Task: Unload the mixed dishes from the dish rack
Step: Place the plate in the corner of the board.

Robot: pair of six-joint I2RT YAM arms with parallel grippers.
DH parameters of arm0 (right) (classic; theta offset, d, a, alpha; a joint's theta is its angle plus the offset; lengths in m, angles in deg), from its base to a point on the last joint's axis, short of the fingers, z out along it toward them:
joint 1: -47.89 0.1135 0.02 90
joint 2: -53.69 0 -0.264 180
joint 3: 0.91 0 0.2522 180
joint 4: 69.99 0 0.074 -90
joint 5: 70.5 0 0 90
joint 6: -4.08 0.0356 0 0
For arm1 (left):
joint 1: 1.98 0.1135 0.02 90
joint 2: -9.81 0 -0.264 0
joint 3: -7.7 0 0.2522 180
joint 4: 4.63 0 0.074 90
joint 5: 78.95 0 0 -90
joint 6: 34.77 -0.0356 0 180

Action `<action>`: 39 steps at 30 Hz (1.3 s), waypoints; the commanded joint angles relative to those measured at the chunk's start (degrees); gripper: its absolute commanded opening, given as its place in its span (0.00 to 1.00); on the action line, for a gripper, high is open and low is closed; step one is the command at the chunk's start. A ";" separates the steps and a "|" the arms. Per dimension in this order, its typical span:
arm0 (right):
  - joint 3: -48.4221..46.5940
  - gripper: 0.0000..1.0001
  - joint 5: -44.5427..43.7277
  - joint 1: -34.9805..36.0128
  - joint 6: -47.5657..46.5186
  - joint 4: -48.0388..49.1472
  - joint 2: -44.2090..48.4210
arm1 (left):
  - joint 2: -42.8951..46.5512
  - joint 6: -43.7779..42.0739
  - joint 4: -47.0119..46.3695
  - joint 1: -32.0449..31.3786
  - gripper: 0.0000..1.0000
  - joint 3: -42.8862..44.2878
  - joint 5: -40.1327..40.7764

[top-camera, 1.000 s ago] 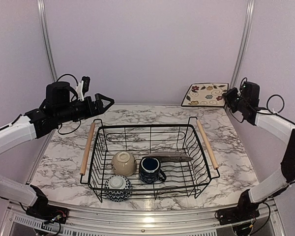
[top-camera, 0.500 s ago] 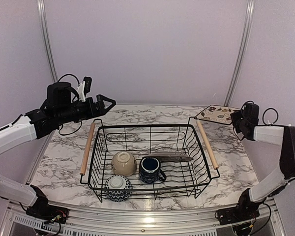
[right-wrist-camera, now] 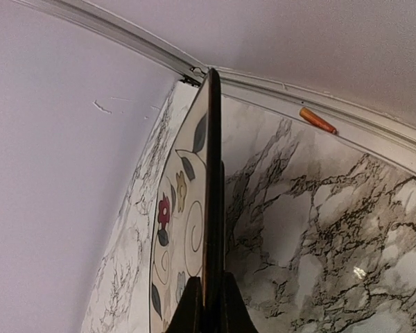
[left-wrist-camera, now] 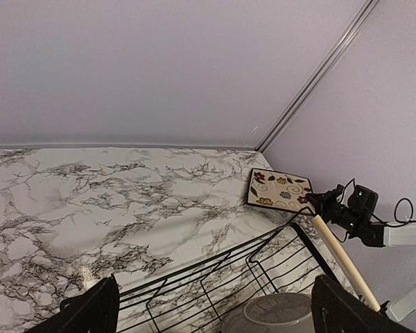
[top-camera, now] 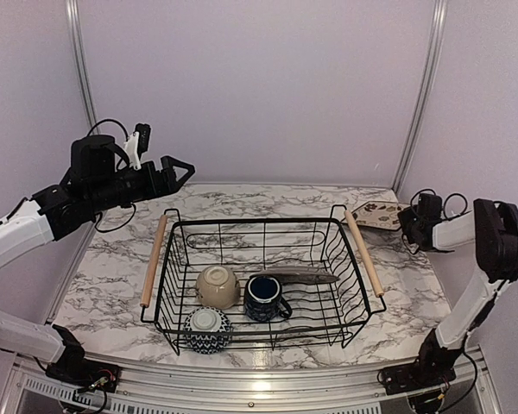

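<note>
From above, the black wire dish rack sits mid-desk, its long side running left to right. It holds a beige bowl, dark blue mug, small patterned bowl and a grey plate that is hard to make out. The left gripper hangs spread wide, empty. Its wrist view cuts the rack off. The right wrist view shows the right gripper pinching the square floral plate, seen edge-on, by the desk's far right corner.

Floral plate lower, perhaps on table.
</note>
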 commanded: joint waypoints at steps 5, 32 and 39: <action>-3.98 0.00 3.44 -1.85 2.33 21.17 -3.78 | 0.61 -0.28 1.61 -0.47 0.99 1.83 0.60; -9.13 0.64 8.11 -4.32 -11.14 -8.23 -6.34 | -0.43 -0.67 0.68 -1.45 0.99 0.36 0.42; -9.20 0.91 1.55 -5.67 -22.26 -21.11 4.15 | -0.54 -1.65 0.65 -1.45 0.99 -0.44 1.22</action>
